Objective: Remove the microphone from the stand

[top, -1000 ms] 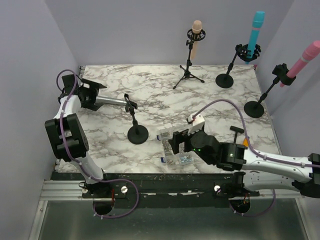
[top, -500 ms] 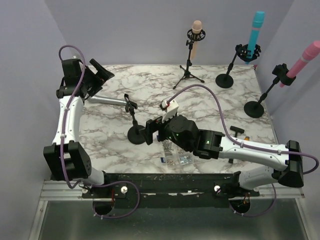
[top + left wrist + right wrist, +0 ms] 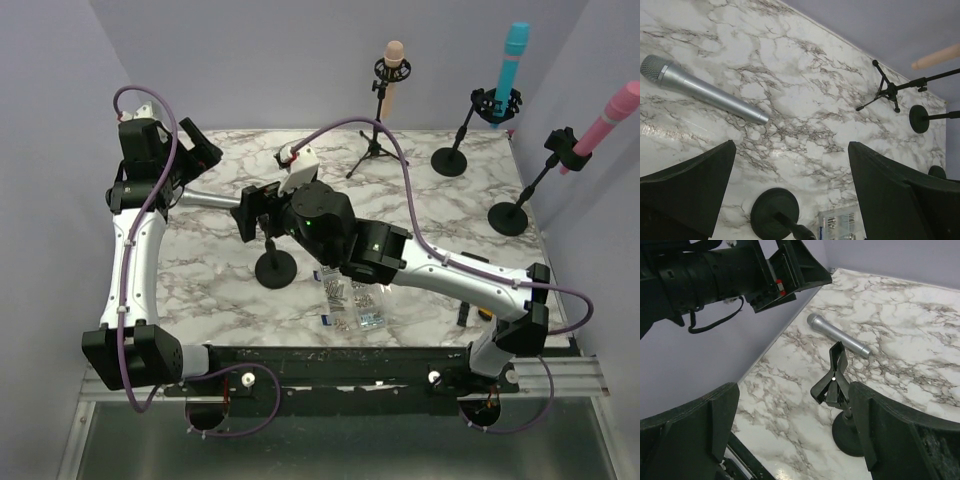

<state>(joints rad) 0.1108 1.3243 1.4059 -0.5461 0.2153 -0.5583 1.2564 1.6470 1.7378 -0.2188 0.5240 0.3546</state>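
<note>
Near edge first: clear box [image 3: 352, 305] of small parts sits on the table [image 3: 450, 215] at 6 o'clock, not in play.

Next out, empty stand [image 3: 275, 268], round base at approx centre-left. Its clip [image 3: 832, 377] holds nothing and points up toward 12.

R jaws [image 3: 252, 208] hang over that clip, spread as wide as they go, nothing between them. In the R wrist view the clip shows in the gap but lower down; no contact that I can make out.

Silver mic [image 3: 702, 90] lies flat on the table at approx 10 o'clock from the stand base, clear of the clip. Long axis runs roughly 9 to 3: mesh head at the 9 end by the L wall, tail at the 3 end, near the clip and R jaws.

L jaws [image 3: 195, 150] are further back, raised, also fully spread and empty. The mic lies toward 6 from them and below, head end closest.

So, judging by layout: this mic is already out of its stand. Any re-grip would be crosswise to the 9–3 axis. L arm is nearer the head, R arm nearer the tail.

Far side: peach mic [image 3: 394, 62] at 12, cyan mic [image 3: 512, 60] at 1, pink mic [image 3: 608, 118] at 2, all clipped in stands, well apart from both jaws. R arm looks better placed for those.
</note>
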